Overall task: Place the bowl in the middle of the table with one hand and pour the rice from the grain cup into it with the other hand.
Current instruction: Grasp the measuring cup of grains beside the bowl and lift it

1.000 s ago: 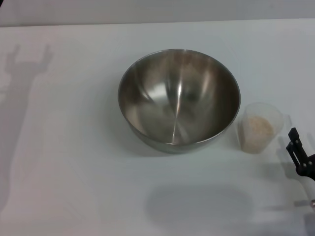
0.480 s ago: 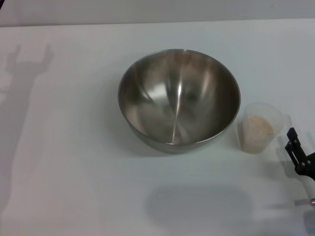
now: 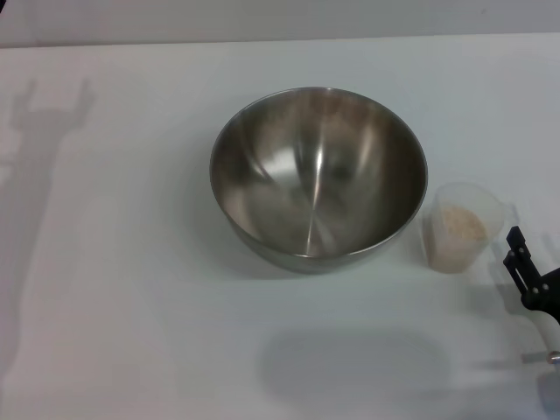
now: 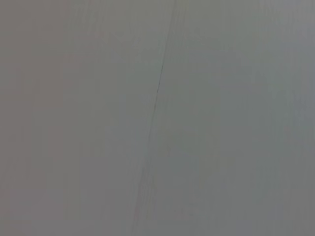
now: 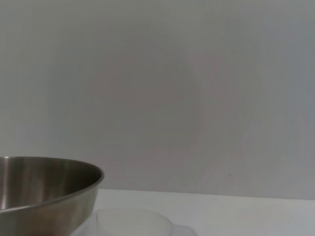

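Observation:
The bowl point(image 3: 318, 175), large, shiny steel and empty, stands in the middle of the white table point(image 3: 131, 262). The clear grain cup point(image 3: 490, 210) stands upright just to its right, apart from it, with the pale rice point(image 3: 457, 229) heaped inside. My right gripper point(image 3: 518, 254) shows as a black piece at the table's right edge, just right of the cup and not touching it. In the right wrist view the bowl point(image 5: 44, 194) and the cup's rim point(image 5: 133, 223) lie close ahead. My left gripper is out of view; only its shadow falls at the far left.
The left wrist view shows only a plain grey surface with a thin dark line point(image 4: 156, 98). A pale wall point(image 5: 157, 88) stands behind the table.
My right gripper has crept a little to the left, toward the grain cup. The bowl and the cup have not moved.

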Robot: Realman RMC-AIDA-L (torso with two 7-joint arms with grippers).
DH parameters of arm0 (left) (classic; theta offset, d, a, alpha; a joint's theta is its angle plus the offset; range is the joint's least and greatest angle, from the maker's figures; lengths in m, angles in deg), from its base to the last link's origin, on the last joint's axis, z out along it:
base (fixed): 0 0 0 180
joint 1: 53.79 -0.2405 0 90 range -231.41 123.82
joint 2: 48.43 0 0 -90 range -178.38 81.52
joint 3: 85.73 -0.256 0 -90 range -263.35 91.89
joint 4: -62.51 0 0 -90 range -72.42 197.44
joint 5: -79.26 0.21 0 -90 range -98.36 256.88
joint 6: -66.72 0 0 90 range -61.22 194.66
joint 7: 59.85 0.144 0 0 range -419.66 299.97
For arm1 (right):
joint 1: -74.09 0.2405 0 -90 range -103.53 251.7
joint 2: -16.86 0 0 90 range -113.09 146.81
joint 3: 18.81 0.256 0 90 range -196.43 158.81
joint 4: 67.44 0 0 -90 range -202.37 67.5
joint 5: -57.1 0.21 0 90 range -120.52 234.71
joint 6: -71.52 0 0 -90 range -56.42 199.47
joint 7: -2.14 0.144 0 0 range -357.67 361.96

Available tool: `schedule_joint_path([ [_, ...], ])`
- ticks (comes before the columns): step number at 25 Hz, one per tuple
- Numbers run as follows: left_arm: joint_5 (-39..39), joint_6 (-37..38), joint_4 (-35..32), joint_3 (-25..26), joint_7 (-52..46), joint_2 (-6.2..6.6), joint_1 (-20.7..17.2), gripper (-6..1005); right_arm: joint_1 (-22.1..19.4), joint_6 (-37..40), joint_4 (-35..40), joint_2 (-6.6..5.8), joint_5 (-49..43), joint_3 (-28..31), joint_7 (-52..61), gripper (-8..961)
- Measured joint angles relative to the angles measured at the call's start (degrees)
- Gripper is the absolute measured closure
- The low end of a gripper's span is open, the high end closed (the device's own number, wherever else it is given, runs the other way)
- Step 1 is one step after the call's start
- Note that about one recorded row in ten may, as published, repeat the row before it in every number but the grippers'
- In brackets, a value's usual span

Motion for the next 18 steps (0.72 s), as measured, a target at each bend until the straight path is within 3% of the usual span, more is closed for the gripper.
schedule_joint_path([
  [18, 0.0, 0.1, 0.1, 0.0, 0.0, -0.08, -0.2, 141, 1.6, -1.3, 0.6, -0.22, 0.3, 0.3, 0.0, 259],
])
